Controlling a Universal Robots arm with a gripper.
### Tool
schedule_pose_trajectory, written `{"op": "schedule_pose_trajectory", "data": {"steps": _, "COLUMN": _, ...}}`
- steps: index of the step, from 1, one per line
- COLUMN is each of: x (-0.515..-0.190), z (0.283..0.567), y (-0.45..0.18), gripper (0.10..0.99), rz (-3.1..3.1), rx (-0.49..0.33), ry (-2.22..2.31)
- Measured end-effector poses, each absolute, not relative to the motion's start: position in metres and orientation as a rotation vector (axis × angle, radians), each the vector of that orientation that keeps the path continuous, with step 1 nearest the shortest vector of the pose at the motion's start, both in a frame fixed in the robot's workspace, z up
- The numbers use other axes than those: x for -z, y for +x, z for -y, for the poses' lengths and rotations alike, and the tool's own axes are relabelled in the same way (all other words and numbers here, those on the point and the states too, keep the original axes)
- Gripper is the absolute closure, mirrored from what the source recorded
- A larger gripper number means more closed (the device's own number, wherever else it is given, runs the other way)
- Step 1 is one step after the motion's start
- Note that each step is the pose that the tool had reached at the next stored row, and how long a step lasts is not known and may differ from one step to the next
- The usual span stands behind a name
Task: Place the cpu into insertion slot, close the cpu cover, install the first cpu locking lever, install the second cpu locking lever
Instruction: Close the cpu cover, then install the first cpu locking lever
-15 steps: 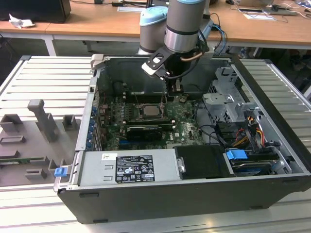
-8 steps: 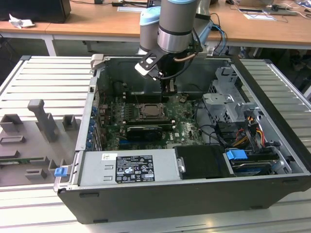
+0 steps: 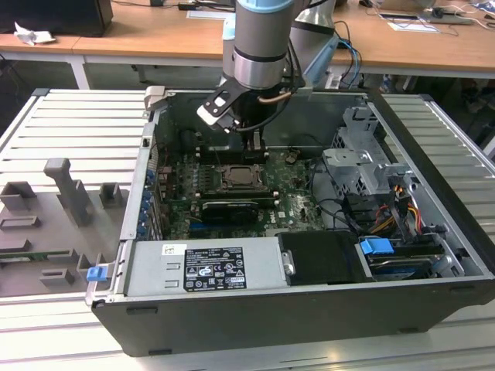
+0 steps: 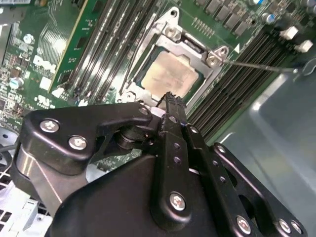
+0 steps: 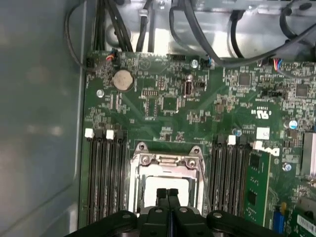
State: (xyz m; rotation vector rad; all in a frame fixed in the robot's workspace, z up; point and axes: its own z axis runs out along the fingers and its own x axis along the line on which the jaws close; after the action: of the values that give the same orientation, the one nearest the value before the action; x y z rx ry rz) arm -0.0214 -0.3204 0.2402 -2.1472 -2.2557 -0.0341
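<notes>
Second wrist view shows the gripper (image 4: 170, 98) pressed together near the socketed cpu (image 4: 170, 74).

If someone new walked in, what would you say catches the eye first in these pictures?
The grey arm reaching down into the open computer case at the exterior view's centre stands out. In both wrist views, the black gripper, jaws shut, hangs over the tan cpu, which lies framed by the silvery cover.
</notes>
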Motion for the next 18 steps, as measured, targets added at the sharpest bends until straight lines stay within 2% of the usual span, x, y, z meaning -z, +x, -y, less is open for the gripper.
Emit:
{"op": "schedule_pose_trajectory", "data": {"steps": 13, "x": -0.241, "z": 0.321, "y": -0.032, "gripper": 0.980, "rz": 2.257, "rx": 0.036, "ry": -2.149}}
{"op": "schedule_pose_trajectory", "data": {"steps": 18, "x": -0.261, "z": 0.320, "y": -0.032, "gripper": 0.980, "rz": 2.258, "rx": 0.036, "ry": -2.149}}
